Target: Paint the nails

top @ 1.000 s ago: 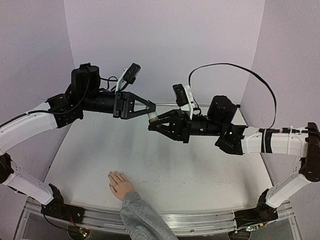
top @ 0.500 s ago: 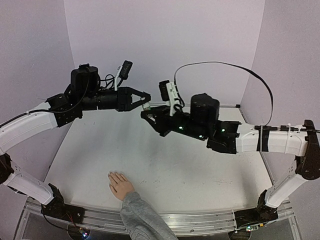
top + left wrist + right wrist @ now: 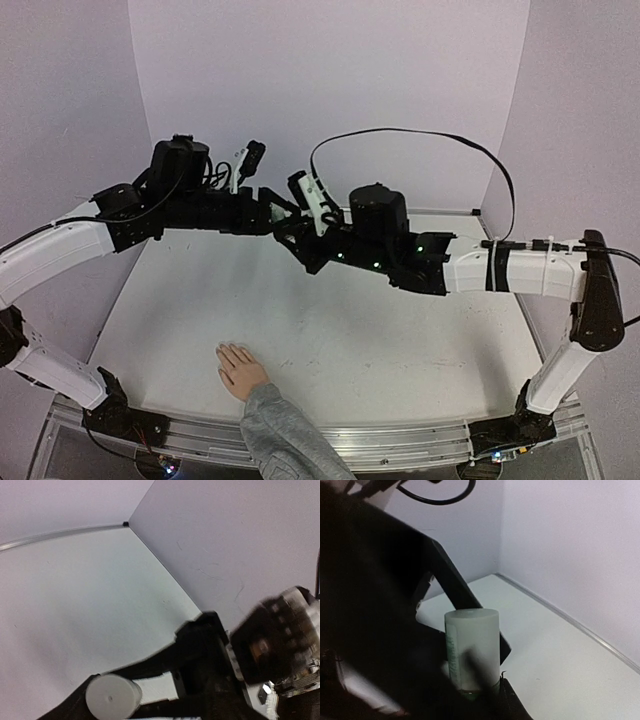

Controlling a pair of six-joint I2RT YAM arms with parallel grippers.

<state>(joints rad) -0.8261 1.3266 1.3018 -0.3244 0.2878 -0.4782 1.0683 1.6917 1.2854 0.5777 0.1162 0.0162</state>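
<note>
A small flesh-coloured hand [image 3: 241, 368] in a grey knit sleeve [image 3: 285, 436] lies palm down near the table's front edge. Its nails [image 3: 226, 350] are tiny and pale at the fingertips. High above the table's back half, my right gripper [image 3: 293, 240] is shut on the base of a whitish cylindrical bottle [image 3: 472, 650], which stands upright in the right wrist view. My left gripper [image 3: 278, 213] meets it from the left, its black fingers [image 3: 461, 592] spread on either side of the bottle's top. The left wrist view shows the bottle's round end [image 3: 112, 698].
Pale walls close the table [image 3: 400, 340] at the back and on both sides. A black cable [image 3: 410, 133] loops above the right arm. Both arms hang well above the tabletop, far from the hand.
The right arm has carried the bottle left, towards the left gripper. The left gripper was nearing the bottle's top half a second ago and has kept its fingers spread. The hand has not moved.
</note>
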